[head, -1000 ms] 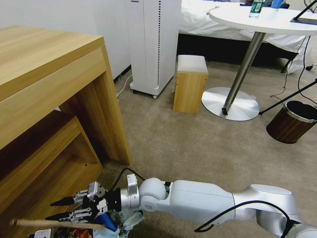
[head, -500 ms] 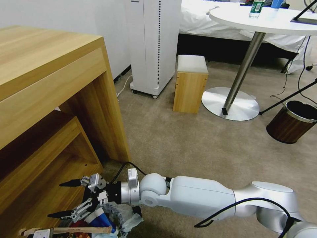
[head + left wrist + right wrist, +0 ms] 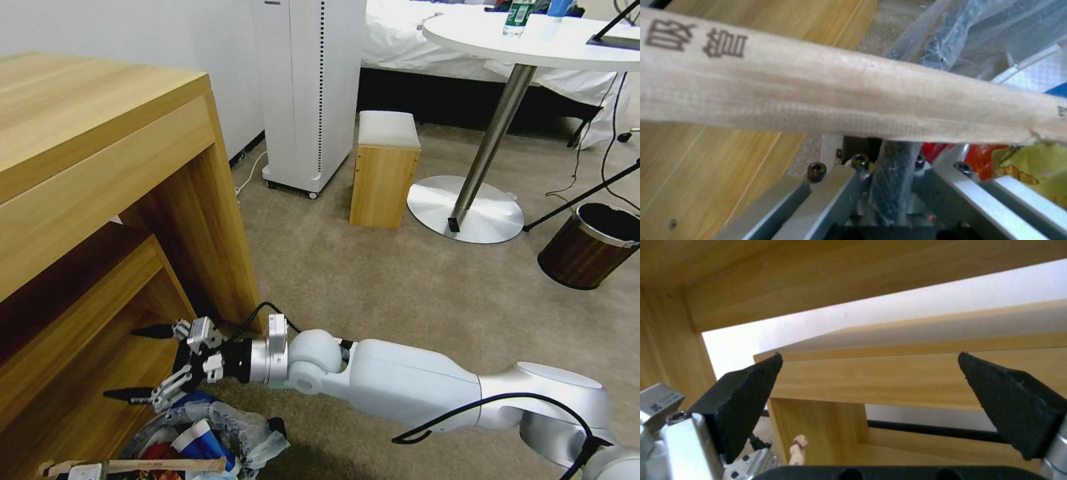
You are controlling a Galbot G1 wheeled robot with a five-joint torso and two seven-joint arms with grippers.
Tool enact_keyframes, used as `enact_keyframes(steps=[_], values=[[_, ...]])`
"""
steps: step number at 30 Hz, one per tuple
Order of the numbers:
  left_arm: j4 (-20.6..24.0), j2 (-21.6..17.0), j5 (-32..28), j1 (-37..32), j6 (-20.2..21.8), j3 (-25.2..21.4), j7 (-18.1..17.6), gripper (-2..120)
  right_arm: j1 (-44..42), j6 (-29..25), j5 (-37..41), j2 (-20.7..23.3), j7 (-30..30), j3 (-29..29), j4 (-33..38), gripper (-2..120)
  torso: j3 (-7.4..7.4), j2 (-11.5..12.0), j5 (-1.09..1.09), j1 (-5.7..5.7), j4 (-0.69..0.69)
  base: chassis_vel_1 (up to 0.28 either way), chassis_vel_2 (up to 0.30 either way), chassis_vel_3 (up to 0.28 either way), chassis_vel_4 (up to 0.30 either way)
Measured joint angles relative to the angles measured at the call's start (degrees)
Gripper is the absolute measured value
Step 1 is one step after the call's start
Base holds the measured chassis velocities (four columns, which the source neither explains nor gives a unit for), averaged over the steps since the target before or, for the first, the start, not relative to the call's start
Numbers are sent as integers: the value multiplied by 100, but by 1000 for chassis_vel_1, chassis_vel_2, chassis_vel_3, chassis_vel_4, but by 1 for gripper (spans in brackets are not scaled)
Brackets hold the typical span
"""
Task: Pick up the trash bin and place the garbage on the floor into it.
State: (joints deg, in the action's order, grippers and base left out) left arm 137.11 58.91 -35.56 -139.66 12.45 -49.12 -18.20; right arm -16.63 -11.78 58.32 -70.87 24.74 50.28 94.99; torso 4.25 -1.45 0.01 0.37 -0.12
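The trash bin (image 3: 233, 427), lined with a crinkly translucent bag, sits at the bottom left on the beige carpet floor (image 3: 400, 293). It holds garbage: a blue-white carton (image 3: 200, 441), red wrappers (image 3: 991, 155) and a thin wooden stick (image 3: 153, 465) lying across its top. In the left wrist view that stick (image 3: 840, 96) crosses close up, and my left gripper (image 3: 889, 166) is shut on the bin's dark mesh rim (image 3: 891, 186). My right gripper (image 3: 127, 362) hovers open and empty just above the bin, beside the desk. Its black fingertips (image 3: 751, 400) stand wide apart.
A wooden desk (image 3: 100, 187) with an open shelf stands close on the left. Farther off are a white tower unit (image 3: 307, 93), a wooden stool (image 3: 383, 170), a round table's base (image 3: 467, 210) and a brown wood-look bin (image 3: 590, 247). Bare carpet lies between.
My right gripper opened and let go of the wooden stick, which now rests across the bin. The gripper then rose up and away from it, toward the desk.
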Motion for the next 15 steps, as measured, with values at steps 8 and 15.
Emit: enact_keyframes(steps=[8, 15], values=[[-40, -108, -231, 109, 28, 41, -48, 0, -124, -5, -34, 521, 64, -324, 338, 100, 0, 0, 0, 0, 1, 0, 0, 0, 0], [32, -346, -613, 179, 32, -46, -175, 0, -410, -44, -121, 1649, 312, -1023, 931, 100, 0, 0, 2, 0, -2, 0, 0, 0, 0]])
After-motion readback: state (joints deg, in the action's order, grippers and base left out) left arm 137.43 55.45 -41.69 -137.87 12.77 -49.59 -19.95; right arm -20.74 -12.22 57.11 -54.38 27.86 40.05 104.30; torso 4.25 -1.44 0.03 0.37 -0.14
